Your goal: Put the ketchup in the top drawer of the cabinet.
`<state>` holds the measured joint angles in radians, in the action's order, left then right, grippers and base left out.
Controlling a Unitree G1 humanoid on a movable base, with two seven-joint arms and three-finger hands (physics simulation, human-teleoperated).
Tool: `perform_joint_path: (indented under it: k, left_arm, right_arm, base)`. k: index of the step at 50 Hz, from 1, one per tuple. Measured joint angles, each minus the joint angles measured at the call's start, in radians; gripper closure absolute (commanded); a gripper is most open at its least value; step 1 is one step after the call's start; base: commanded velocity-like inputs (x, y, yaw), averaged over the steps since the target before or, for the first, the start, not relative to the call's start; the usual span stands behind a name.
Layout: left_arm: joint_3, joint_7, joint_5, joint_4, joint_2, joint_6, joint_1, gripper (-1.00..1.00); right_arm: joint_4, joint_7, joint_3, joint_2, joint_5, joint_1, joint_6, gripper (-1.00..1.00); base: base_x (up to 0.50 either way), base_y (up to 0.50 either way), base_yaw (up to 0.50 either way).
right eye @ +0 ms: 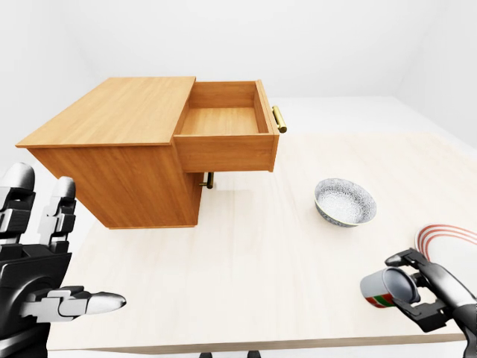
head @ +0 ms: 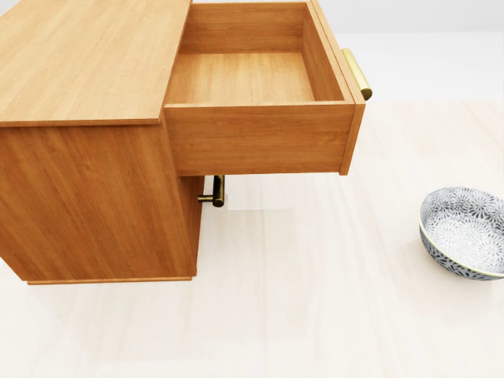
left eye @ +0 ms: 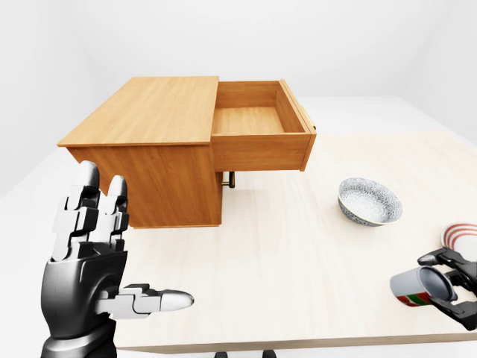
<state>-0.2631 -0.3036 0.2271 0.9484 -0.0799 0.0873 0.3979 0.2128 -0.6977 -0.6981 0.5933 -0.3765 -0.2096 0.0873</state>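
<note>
The wooden cabinet (left eye: 149, 112) stands on the pale table at the upper left of the left-eye view. Its top drawer (head: 244, 79) is pulled out to the right, and I see nothing inside it. My right hand (left eye: 449, 282) is at the bottom right, low over the table, its fingers closed round the ketchup (left eye: 408, 287). The ketchup is a grey can with a red and green band, lying sideways. My left hand (left eye: 134, 239) is raised at the bottom left, open and empty, with the fingers up and the thumb out.
A patterned bowl (left eye: 370, 201) sits on the table to the right of the cabinet. A red-striped plate (left eye: 462, 235) lies at the right edge, just above my right hand. A brass handle (head: 216, 191) sticks out under the open drawer. The table's near edge (left eye: 298, 344) runs along the bottom.
</note>
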Motion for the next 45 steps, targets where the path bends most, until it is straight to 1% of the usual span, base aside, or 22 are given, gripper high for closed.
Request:
perform_joint_path:
  k: [11, 14, 17, 24, 29, 32, 35, 41, 45]
  left_arm:
    - [0.002, 0.003, -0.002, -0.004, 0.001, 0.000, -0.002, -1.00]
    - [0.005, 0.004, -0.004, -0.006, 0.002, 0.000, -0.003, -1.00]
    - [0.007, 0.005, -0.005, -0.007, 0.003, 0.000, -0.003, -1.00]
    - [0.009, 0.006, -0.005, -0.008, 0.003, 0.000, -0.002, -1.00]
    - [0.009, 0.006, -0.005, -0.007, 0.004, 0.000, -0.001, -1.00]
    - [0.008, 0.006, -0.004, -0.005, 0.004, 0.000, -0.001, -1.00]
    - [0.008, 0.005, -0.003, -0.003, 0.003, 0.000, 0.000, -1.00]
    - [0.003, 0.003, 0.001, 0.001, 0.002, 0.000, 0.001, -1.00]
    - [0.000, 0.002, 0.002, 0.003, 0.001, 0.000, 0.000, -1.00]
  right_arm:
    - [-0.010, 0.001, 0.009, 0.004, 0.018, -0.018, 0.000, 1.00]
    - [-0.033, 0.002, 0.004, -0.011, 0.006, -0.027, 0.000, 1.00]
    - [-0.074, 0.000, -0.006, -0.041, -0.016, -0.040, 0.000, 1.00]
    - [-0.267, 0.000, -0.042, -0.117, -0.084, -0.066, 0.000, 1.00]
    - [-0.465, 0.000, -0.070, -0.139, -0.169, -0.054, 0.000, 1.00]
    - [-0.576, 0.000, -0.079, -0.129, -0.226, -0.030, 0.000, 1.00]
    - [-0.670, 0.000, -0.073, -0.102, -0.269, -0.007, 0.000, 1.00]
    - [-0.815, 0.000, -0.025, -0.019, -0.314, 0.044, 0.000, 1.00]
    - [-0.882, 0.000, 0.020, 0.023, -0.342, 0.094, 0.000, 1.00]
  base:
    - [0.00, 0.00, 0.00]
    - [0.00, 0.00, 0.00]
    - [0.00, 0.00, 0.00]
    - [0.00, 0.00, 0.00]
    - [0.00, 0.00, 0.00]
    - [0.00, 0.00, 0.00]
    - [0.00, 0.00, 0.00]
    - [0.00, 0.00, 0.00]
    - [0.00, 0.00, 0.00]
